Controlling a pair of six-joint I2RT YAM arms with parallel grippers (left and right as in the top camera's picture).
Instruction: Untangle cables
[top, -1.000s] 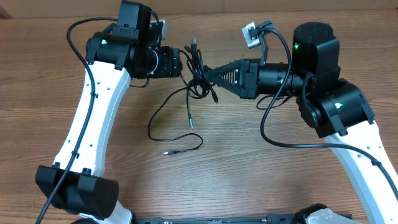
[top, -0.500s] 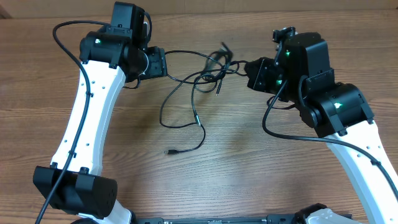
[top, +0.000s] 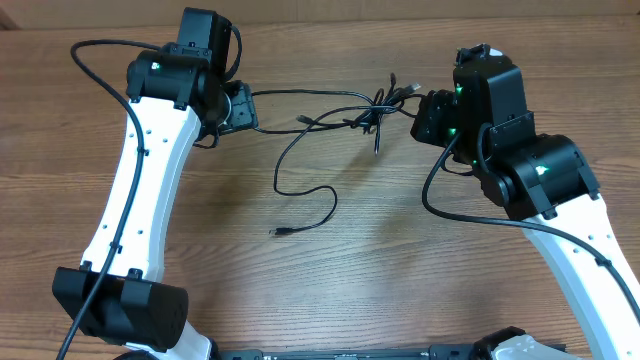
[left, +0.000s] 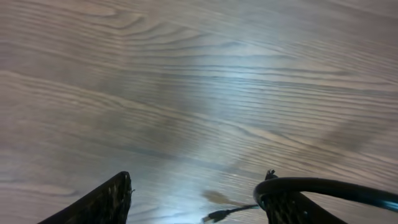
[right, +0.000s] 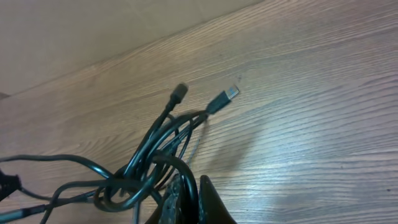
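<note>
Overhead: right gripper (top: 415, 108) clamps the cables (top: 372, 112) at the knot (jaws closed). Left gripper (left: 196, 186) stands wide apart; one strand apparently drapes over a finger (left: 287, 205).

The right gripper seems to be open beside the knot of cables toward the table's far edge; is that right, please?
No: the right gripper is shut on the knot of cables, as the right wrist view shows; the rest holds.
</note>
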